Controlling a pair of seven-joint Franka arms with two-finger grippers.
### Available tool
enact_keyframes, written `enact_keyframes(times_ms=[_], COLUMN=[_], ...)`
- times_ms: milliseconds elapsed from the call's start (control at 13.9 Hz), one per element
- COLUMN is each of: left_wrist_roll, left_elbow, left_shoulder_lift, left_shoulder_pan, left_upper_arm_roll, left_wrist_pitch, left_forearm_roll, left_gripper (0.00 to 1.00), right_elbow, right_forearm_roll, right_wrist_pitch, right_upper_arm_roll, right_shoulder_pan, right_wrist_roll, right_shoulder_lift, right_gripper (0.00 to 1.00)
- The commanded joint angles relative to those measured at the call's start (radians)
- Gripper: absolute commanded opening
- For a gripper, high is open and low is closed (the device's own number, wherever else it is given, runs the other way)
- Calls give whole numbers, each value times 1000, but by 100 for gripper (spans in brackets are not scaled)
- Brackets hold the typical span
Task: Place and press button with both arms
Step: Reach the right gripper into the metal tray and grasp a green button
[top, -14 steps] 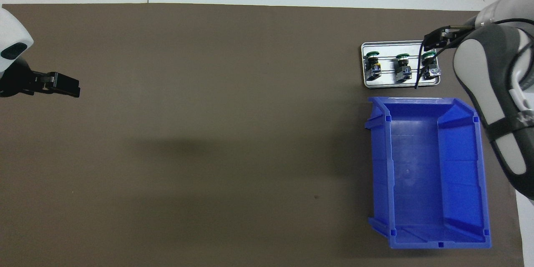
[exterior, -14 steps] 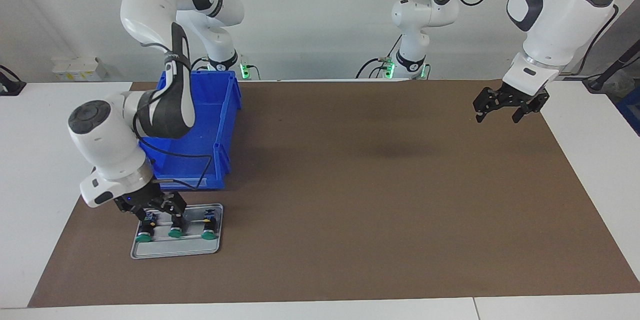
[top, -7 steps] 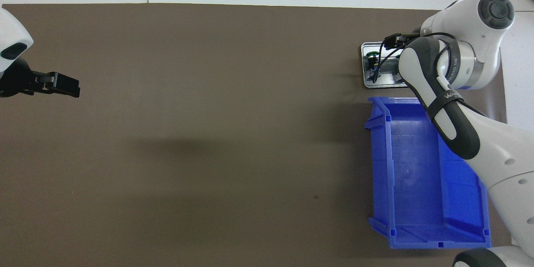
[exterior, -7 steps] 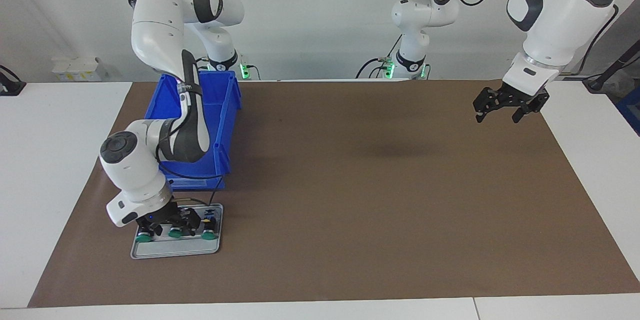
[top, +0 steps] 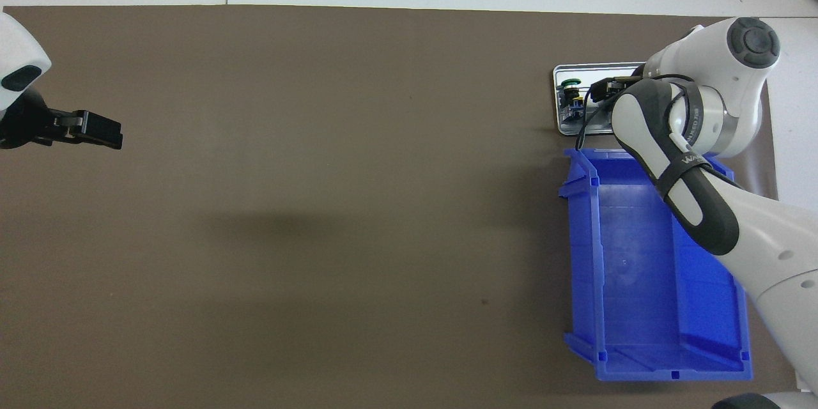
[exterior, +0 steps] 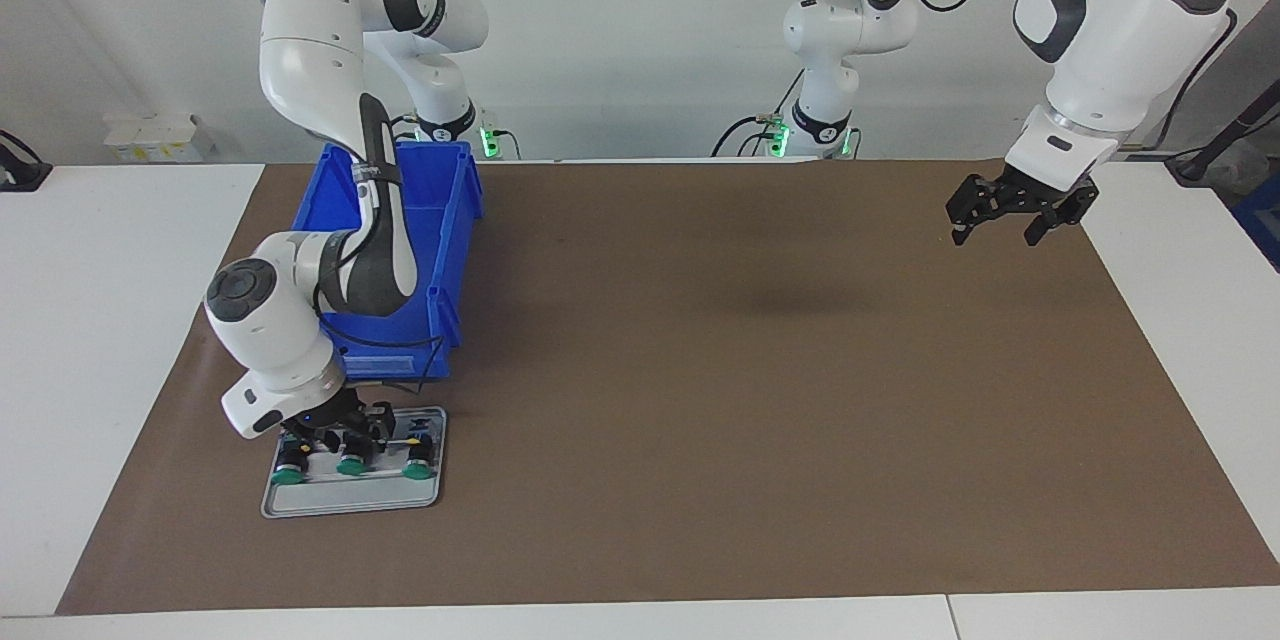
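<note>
At the right arm's end of the worktop (exterior: 700, 370), the right pincer (exterior: 335, 430) is down over the metal tray (exterior: 300, 505). It sits low among the black bodies of three green-capped push-buttons, apparently at the middle button (exterior: 350, 467). Its fingers are still parted and not yet shut on that button, though whether they are closing cannot be told. The tray lies just beside the empty blue bin (exterior: 440, 220), farther from the robots than the bin. The step in hand is judged to be the pick-up of one button. To do it well, the fingers should straddle the stubby body only, clear of both neighbouring buttons. The grip should be firm before any lift, and the lift straight up, so that the tray is not dragged. The left pincer (exterior: 997, 225) waits with fingers apart, raised over the left arm's end of the worktop, holding nothing.
</note>
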Motion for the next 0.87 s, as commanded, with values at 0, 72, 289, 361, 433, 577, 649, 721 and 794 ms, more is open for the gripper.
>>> enact_keyframes(times_ms=[0,72,289,361,433,577,649,721,794], left_wrist_roll=[-11,-11,-11,-11,-11,-11,-11,-11,-11], left_elbow=[-35,-35,-35,-35,-35,-35,-35,-35,-35], left_shoulder_lift=[-31,-31,-31,-31,-31,-31,-31,-31,-31], left_shoulder_pan=[7,7,7,7,7,7,7,7,7], left_upper_arm_roll=[-5,-5,-5,-5,-5,-5,-5,-5,-5], left_wrist_pitch=[9,10,10,9,10,10,10,10,10], left_forearm_roll=[16,16,16,16,16,16,16,16,16], left_gripper=[100,100,100,100,100,100,100,100,100], right_elbow=[-68,-64,0,45,82,145,171,195,221], right_forearm_roll=[25,17,8,7,5,-1,-1,-1,-1], right_wrist_pitch=[27,28,4,-15,-45,-82,-102,-125,-149], right_upper_arm_roll=[9,9,0,0,0,-2,-2,-2,-6], right_shoulder_pan=[-20,-24,-8,-9,-8,3,9,24,49], right_wrist_roll=[-50,-49,50,139,210,403,512,622,745], right_shoulder_lift=[-44,-42,-39,-39,-39,-44,-45,-49,-50], right_gripper=[0,0,0,0,0,0,0,0,0])
